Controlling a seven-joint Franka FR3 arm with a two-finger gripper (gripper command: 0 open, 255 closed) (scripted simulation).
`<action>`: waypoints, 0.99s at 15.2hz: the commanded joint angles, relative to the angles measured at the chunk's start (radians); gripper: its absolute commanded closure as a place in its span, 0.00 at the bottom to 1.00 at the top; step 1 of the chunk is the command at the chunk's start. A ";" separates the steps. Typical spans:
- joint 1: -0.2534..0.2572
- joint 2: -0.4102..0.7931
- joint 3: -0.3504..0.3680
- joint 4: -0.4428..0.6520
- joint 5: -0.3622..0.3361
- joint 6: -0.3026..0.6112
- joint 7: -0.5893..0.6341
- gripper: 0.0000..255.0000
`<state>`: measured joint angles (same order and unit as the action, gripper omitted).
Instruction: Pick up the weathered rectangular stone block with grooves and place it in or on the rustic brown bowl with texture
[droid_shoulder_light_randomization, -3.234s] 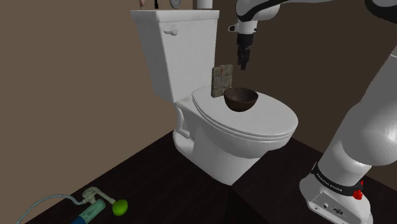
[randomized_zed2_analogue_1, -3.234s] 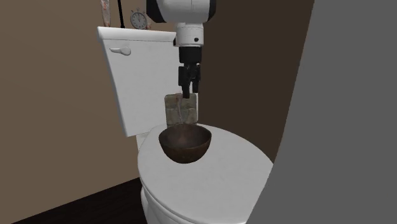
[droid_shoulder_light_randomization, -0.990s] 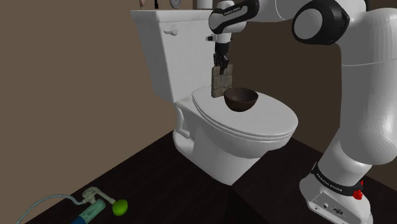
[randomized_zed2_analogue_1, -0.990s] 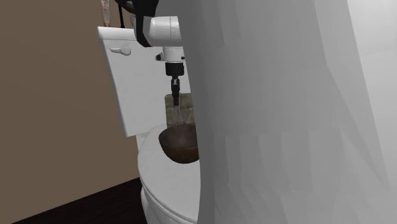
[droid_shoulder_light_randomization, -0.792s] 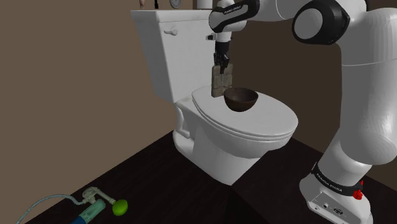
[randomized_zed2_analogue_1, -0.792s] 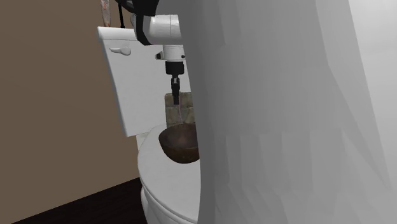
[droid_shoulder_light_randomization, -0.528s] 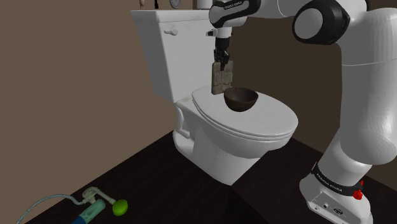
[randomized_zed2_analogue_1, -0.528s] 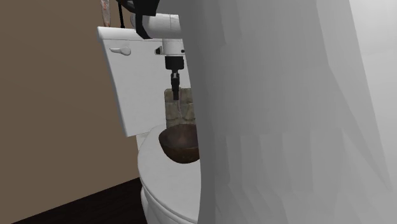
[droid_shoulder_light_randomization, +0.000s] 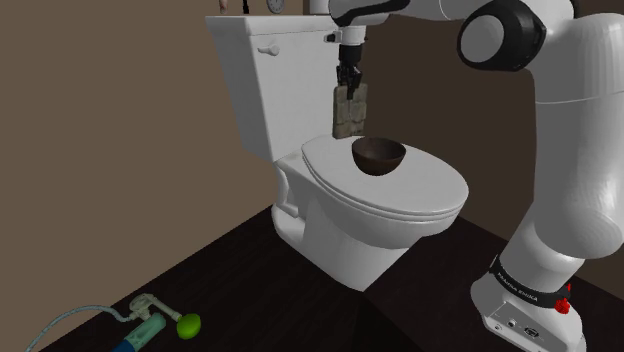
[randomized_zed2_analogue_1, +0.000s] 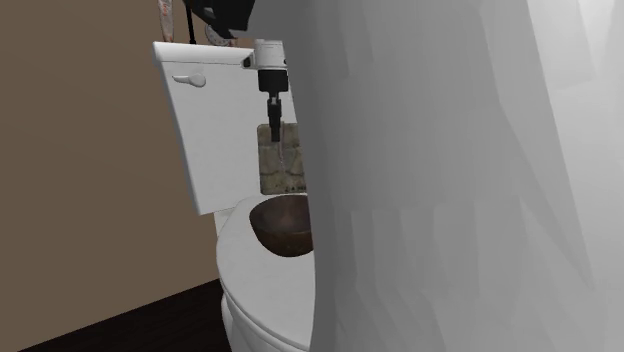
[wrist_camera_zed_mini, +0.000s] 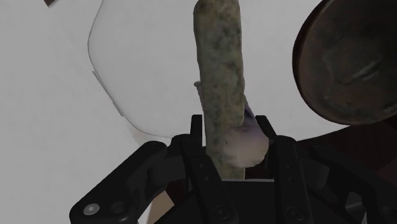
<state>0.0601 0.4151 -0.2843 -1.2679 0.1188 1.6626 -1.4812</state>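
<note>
Shoulder view: the stone block (droid_shoulder_light_randomization: 348, 110) is being held upright by its top edge in the gripper (droid_shoulder_light_randomization: 349, 86), at the upper middle of the frame. It is being kept clear of the toilet lid (droid_shoulder_light_randomization: 430, 195), just above and to the left of the brown bowl (droid_shoulder_light_randomization: 378, 154).
Second exterior view: the block is being seen hanging in front of the white tank (randomized_zed2_analogue_1: 200, 130), its lower edge a little above the bowl's rim.
Fingers: in the wrist view they are being pressed narrowly onto the slab's two broad faces, with the slab showing edge-on between them.
Handling (judgement): the block is being judged stiff, fairly heavy for its size and rough enough to resist slipping. A hold across the thin faces near one end is being considered adequate, though swinging is being regarded as possible.
Risk (judgement): a hard drop is being considered likely to knock the bowl aside.
Change: 3.2 s ago the block was being left standing on the lid behind the bowl, the gripper hanging free beside it. One second ago it was being gripped low; it is now being carried higher, with a gap beneath.
</note>
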 joint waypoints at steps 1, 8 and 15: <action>-0.003 0.003 0.000 0.033 0.001 -0.029 0.000 1.00; -0.020 0.038 0.000 0.183 0.010 -0.144 0.002 1.00; -0.052 0.112 0.003 0.401 0.029 -0.288 0.004 1.00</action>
<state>0.0108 0.5229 -0.2815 -0.8892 0.1464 1.3921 -1.4777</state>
